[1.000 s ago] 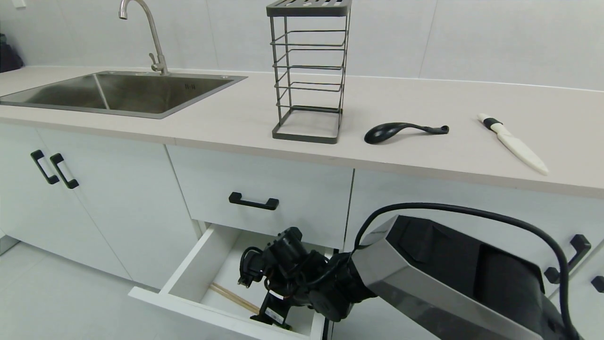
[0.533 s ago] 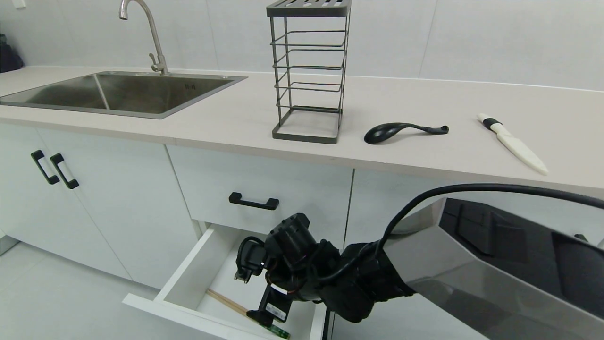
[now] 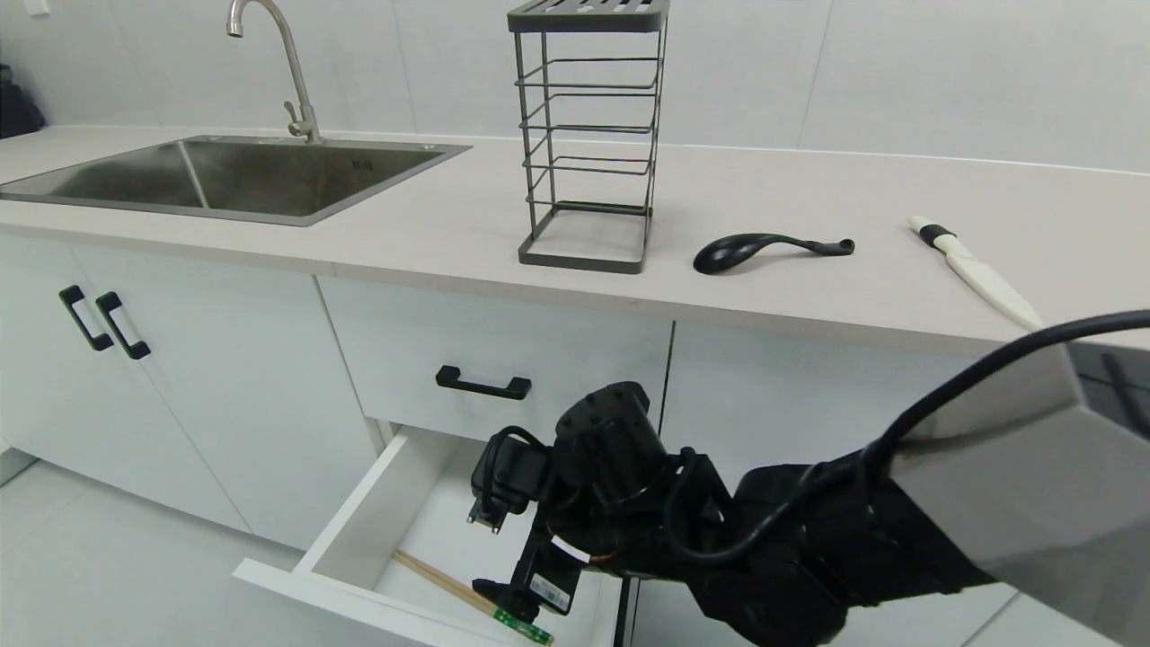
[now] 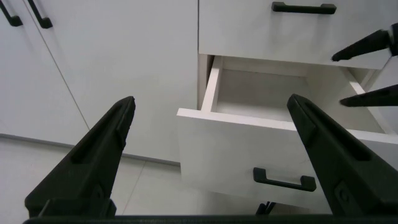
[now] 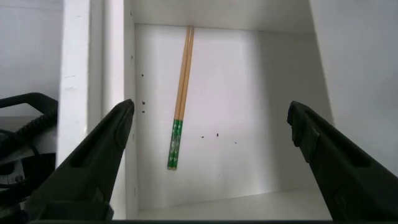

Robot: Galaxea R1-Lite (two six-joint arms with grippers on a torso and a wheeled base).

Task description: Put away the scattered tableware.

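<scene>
Wooden chopsticks [image 5: 180, 93] lie in the open drawer [image 3: 350, 514] | our right gripper [image 5: 211, 155] hangs above them, jaws apart, empty | left gripper [image 4: 211, 155] jaws apart, nearby | we judge next: rise to the counter [image 3: 431, 216], grasp the black spoon [image 3: 759, 249], then the knife [image 3: 975, 272]

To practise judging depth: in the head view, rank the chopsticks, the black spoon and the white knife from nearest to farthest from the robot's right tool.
1. Chopsticks: in the open drawer, just below the right tool.
2. Black spoon: up on the counter, toward the robot's right.
3. White knife: also on the counter, farther to the robot's right than the spoon.
</scene>
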